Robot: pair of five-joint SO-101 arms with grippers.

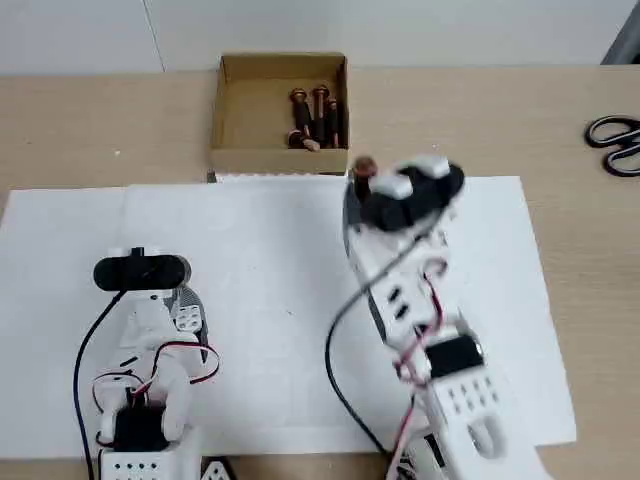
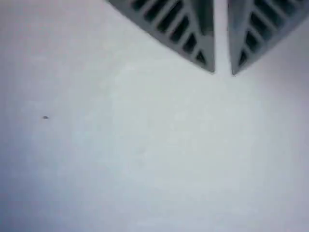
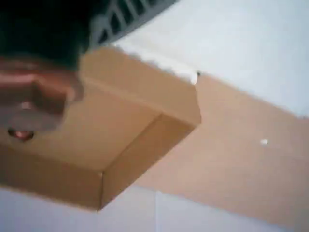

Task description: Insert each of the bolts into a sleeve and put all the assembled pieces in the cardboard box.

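A light wooden table carries a large white sheet of paper that covers most of its near side. An open brown cardboard box stands at the far edge of this paper, near the middle. Several dark sleeves with copper-coloured bolts lie in the right part of the box. The right arm stretches over the paper, and the right gripper holds a small copper-coloured bolt piece just beside the near right corner of the box. The left arm is folded by the near left corner of the paper. Black-handled scissors lie at the right edge of the table.
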